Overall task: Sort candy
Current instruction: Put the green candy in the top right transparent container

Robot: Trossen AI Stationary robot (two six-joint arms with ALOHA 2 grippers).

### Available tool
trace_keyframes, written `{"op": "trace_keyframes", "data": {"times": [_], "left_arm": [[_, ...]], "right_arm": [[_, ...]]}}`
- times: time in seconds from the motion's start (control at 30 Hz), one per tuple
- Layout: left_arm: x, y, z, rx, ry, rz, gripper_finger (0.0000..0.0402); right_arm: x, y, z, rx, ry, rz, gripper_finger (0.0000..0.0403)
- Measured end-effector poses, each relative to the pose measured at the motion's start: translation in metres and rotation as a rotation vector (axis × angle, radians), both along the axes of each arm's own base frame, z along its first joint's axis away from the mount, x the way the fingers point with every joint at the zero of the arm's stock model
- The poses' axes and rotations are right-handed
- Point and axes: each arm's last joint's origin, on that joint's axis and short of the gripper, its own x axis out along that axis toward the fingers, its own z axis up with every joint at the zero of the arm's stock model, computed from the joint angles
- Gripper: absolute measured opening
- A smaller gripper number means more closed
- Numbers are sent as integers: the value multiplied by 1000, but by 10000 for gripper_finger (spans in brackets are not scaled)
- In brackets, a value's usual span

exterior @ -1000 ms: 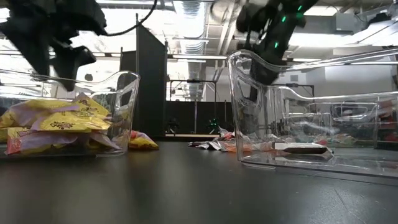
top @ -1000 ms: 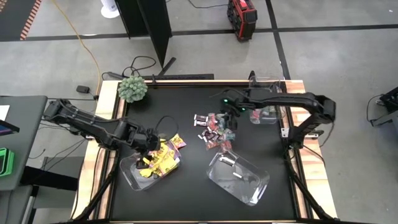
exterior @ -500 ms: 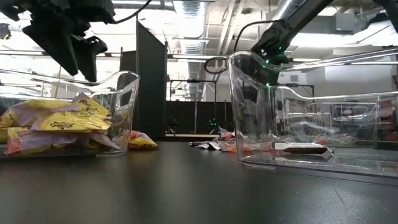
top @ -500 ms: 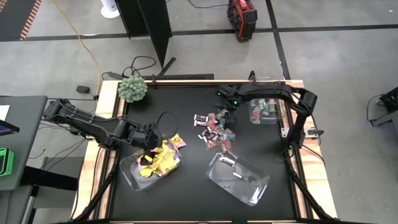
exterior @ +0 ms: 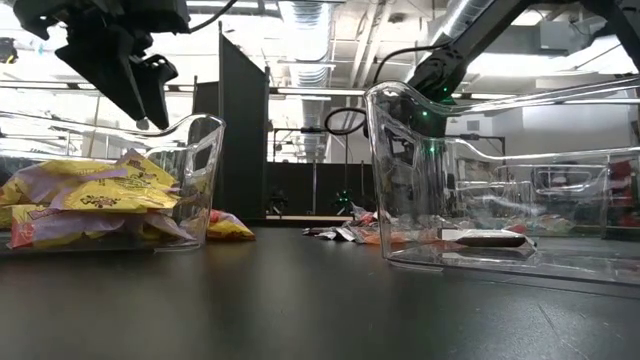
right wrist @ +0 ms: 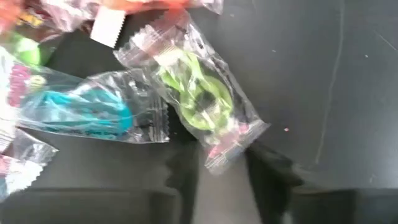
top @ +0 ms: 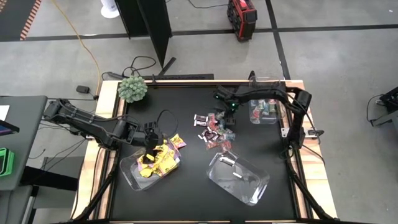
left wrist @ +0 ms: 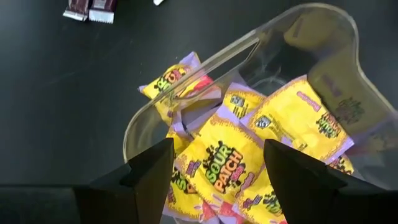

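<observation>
Gripping: a clear green sweet wrapper (right wrist: 205,99) is straddled by the right gripper (right wrist: 221,174), fingers partly closed; contact cannot be told.
Left gripper (left wrist: 214,165): held open above yellow packets (left wrist: 217,165) in a clear bin (left wrist: 323,37).
High view: loose candy (top: 214,130) is seen mid-table.
Surface: matte black table (top: 180,193), wood-edged.
Room: grey floor (top: 348,68).

Centre of table (top: 186,174) is blocked by loose candy pile (top: 214,129); right gripper (top: 229,116) is set right at its far edge, a clear-wrapped green sweet (right wrist: 198,93) just ahead of its fingers. Near-left is taken by bin w/ yellow packets (top: 152,163), left gripper (top: 153,138) hung over its rim. Near-right is filled by clear bin (top: 239,176); far-right by small bin (top: 266,111). Bare black top is seen btwn the two near bins and along far-left, up to green ball plant (top: 132,88).
</observation>
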Motion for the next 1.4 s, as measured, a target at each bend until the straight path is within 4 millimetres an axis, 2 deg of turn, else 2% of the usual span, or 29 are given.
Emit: {"op": "trace_keyframes", "data": {"times": [0.17, 0.23, 0.53, 0.67, 0.8, 0.93, 1.1, 1.23, 1.4], "left_arm": [[4, -1, 3, 7, -45, -28, 245], [6, -1, 4, 11, -64, -43, 245], [12, -3, 9, 14, -147, -74, 245], [14, -4, 10, 22, -167, -78, 245], [15, -3, 11, 36, -183, -68, 245], [16, -1, 13, 107, -203, -56, 245], [21, 6, 18, 229, -269, 18, 245], [27, 17, 23, 308, -320, 66, 245], [31, 49, 26, 344, -331, 197, 245]], "right_arm": [[3, 1, 0, -12, -15, 12, 33], [4, 3, 0, -12, -15, 16, 10], [7, 14, 7, -53, -4, 43, 2], [3, 18, 33, -114, -62, 32, 1], [-9, 23, 73, -202, -149, 6, 1], [-29, 35, 118, -256, -274, -9, 0], [-67, 53, 164, -347, -349, -97, 0], [-104, 63, 183, -403, -327, -284, 0], [-141, 66, 189, -409, -270, -592, 0]]}}
